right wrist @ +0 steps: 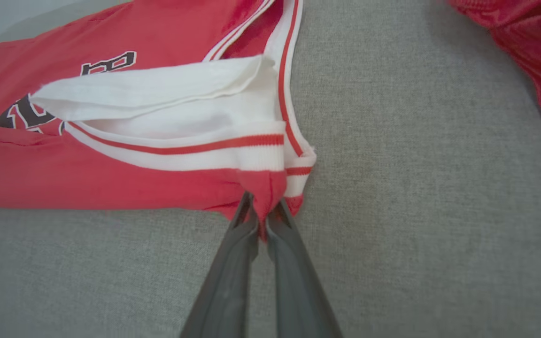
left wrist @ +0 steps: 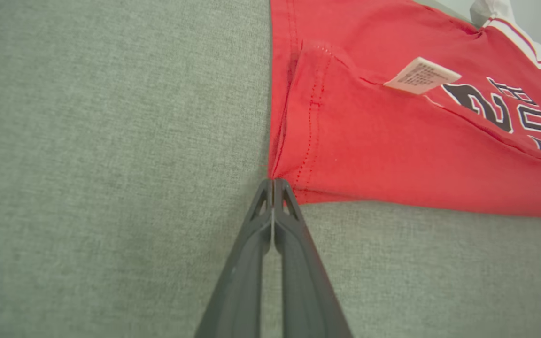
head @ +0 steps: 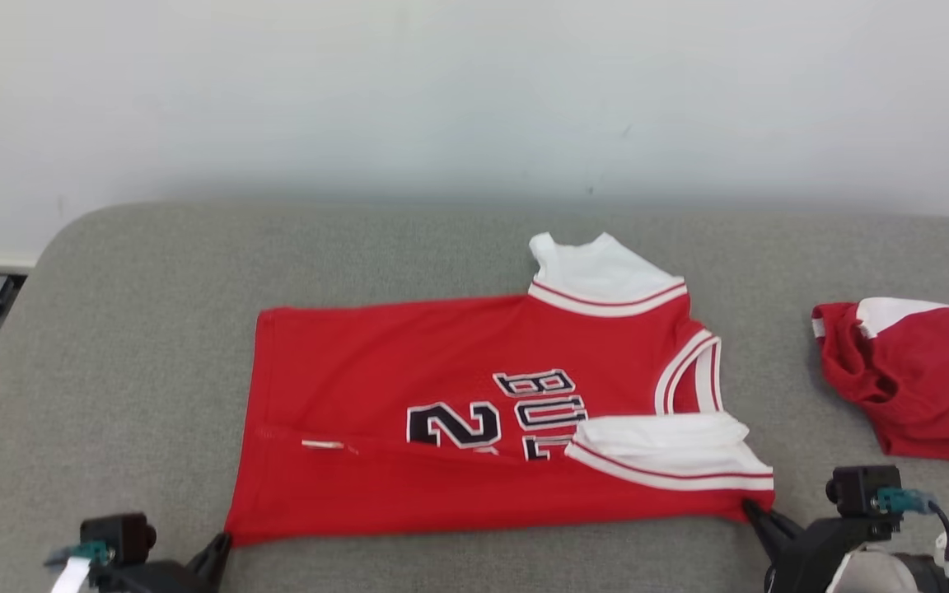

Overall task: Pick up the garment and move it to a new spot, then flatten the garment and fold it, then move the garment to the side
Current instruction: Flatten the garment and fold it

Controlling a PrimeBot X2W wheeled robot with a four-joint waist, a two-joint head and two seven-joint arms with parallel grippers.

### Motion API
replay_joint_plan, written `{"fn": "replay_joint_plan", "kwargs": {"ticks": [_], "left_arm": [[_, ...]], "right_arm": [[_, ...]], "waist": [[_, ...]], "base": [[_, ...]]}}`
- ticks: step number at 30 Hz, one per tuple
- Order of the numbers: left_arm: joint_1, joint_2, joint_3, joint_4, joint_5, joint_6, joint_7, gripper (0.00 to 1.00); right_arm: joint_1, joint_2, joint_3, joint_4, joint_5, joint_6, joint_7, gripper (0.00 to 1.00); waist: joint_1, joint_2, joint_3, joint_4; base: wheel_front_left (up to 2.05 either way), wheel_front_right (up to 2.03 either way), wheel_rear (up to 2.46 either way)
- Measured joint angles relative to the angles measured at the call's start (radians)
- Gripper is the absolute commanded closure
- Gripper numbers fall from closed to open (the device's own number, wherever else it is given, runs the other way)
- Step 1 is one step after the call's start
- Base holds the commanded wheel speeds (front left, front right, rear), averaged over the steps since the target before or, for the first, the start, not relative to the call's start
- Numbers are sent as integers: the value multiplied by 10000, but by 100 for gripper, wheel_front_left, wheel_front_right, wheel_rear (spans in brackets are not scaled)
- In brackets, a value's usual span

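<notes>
Jersey: the red jersey [head: 409,362] with white trim lies spread in the middle of the surface, hem toward the robot's left and armholes toward its right. Its near long edge is folded over the front, partly covering the black number and letters.
Care label: a white care label [left wrist: 421,75] sticks out at the fold.
Left jaws: clenched on the very edge of the near hem corner.
Right jaws: grasping a bunched red corner below the white-banded armhole.
Surface: grey fabric surface [head: 153,329].
Other cloth: a crumpled red-and-white garment [head: 919,387] lies at the right, well apart from the jersey.

Dark grey gripper fingers [left wrist: 247,267], black wrist cams [head: 862,487] w/ teal plugs [head: 899,499], pale forearm [head: 870,572]
</notes>
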Motion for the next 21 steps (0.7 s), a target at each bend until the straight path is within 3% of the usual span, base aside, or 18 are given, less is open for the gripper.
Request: {"fn": "replay_joint_plan", "kwargs": {"ticks": [11,21], "left_arm": [[1385,428,-148,-424,-6,-52,67,100],[1600,541,-161,-750,-81,115,359,100]], "right_arm": [[2266,-190,-75,-1615,219,-33,81,100],[2701,-171,50,-2247,435,-295,594,100]], "waist": [[0,0,-819,-432],[-1,0,-802,-694]], "base": [[0,0,0],[0,0,0]]}}
